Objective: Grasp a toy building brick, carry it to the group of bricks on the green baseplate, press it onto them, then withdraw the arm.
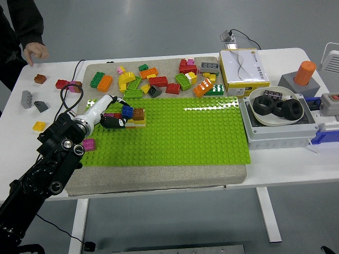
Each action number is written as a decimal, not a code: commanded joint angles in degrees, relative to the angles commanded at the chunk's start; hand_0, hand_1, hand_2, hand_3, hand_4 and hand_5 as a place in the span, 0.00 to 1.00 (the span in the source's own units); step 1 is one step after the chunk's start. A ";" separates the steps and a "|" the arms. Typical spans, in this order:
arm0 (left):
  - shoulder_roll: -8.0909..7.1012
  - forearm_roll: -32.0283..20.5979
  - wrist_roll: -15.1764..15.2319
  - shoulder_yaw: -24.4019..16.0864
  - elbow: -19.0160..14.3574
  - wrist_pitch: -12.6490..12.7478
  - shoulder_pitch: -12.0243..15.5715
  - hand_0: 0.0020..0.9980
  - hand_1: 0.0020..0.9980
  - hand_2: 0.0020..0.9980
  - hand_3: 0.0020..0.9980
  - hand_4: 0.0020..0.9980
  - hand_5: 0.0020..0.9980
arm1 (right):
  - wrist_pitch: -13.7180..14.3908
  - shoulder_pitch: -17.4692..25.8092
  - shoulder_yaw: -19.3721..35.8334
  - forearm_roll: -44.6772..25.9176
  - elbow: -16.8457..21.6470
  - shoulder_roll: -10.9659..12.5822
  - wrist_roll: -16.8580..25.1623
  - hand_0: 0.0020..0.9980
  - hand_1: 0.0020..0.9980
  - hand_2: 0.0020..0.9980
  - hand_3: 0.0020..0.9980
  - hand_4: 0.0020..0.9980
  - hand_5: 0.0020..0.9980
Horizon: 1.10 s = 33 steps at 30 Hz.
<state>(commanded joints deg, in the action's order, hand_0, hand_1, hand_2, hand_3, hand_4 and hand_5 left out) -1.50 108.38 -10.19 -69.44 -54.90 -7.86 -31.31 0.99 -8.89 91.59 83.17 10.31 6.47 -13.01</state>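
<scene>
On baseplate (201,132) near left end, your left hand (110,117) grasps blue brick (127,111) atop stack (135,117). Align studs, press straight down, don't tilt; release only once seated.

Blue brick (127,111) tilted atop the brick group (135,117) on green baseplate (180,132).

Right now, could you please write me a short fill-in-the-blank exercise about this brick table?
1. The left hand reaches to the brick cluster on the ____ baseplate.
2. The white bowl holds black ____.
3. The single brick at the baseplate's left edge is ____.
Missing words: green; tyres; pink
</scene>
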 joint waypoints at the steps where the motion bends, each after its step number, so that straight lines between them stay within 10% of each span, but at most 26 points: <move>1: 0.08 -0.11 0.04 0.03 0.05 0.03 0.03 1.00 0.97 0.94 0.46 0.51 0.00 | -0.01 -0.01 0.01 0.07 0.00 0.00 0.01 0.59 0.58 0.63 0.65 0.64 0.82; 33: 0.47 -0.71 0.39 -0.21 1.39 1.14 0.38 1.00 0.96 0.94 0.61 0.44 0.00 | -0.29 -0.33 -0.32 1.07 0.00 -0.03 -0.20 0.59 0.58 0.63 0.65 0.64 0.82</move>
<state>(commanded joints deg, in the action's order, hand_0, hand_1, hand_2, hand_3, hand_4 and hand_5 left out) -1.03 107.67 -9.80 -69.64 -53.51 -6.72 -30.93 0.70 -9.21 91.27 84.23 10.31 6.45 -13.21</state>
